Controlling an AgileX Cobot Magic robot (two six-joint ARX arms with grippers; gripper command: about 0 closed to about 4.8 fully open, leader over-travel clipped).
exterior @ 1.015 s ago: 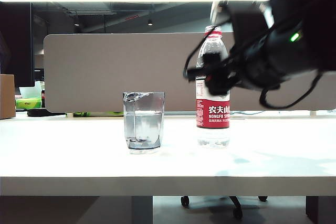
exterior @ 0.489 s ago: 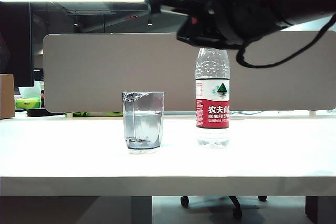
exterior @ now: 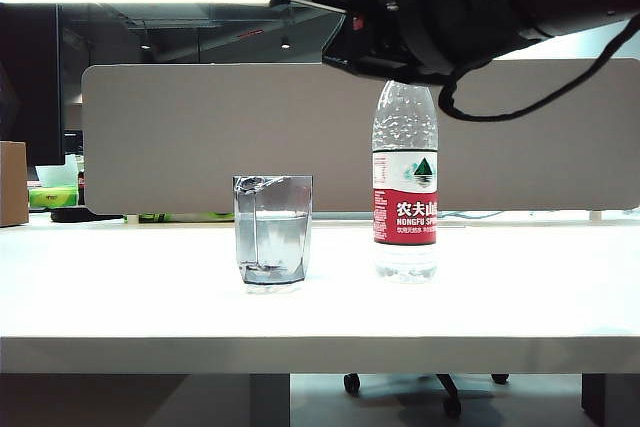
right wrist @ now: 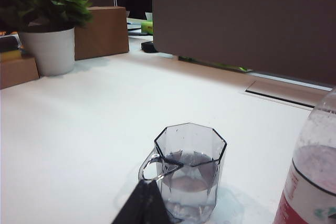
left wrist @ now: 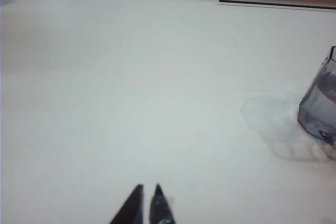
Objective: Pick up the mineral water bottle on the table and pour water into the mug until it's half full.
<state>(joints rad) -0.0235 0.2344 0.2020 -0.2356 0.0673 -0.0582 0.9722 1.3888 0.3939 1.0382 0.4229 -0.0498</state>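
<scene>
The tall clear plastic mineral water bottle (exterior: 405, 182) is standing free — thin-walled, likely squashy, best gripped mid-label. The right gripper (right wrist: 140, 203), jaws together, is hovering above; the left gripper (left wrist: 145, 205) is pinched shut over the white table (left wrist: 131, 87).

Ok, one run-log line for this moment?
bottle: upright on table, free | mug: holds water, left of bottle | right claw: shut, empty, above | left claw: shut, empty
</scene>
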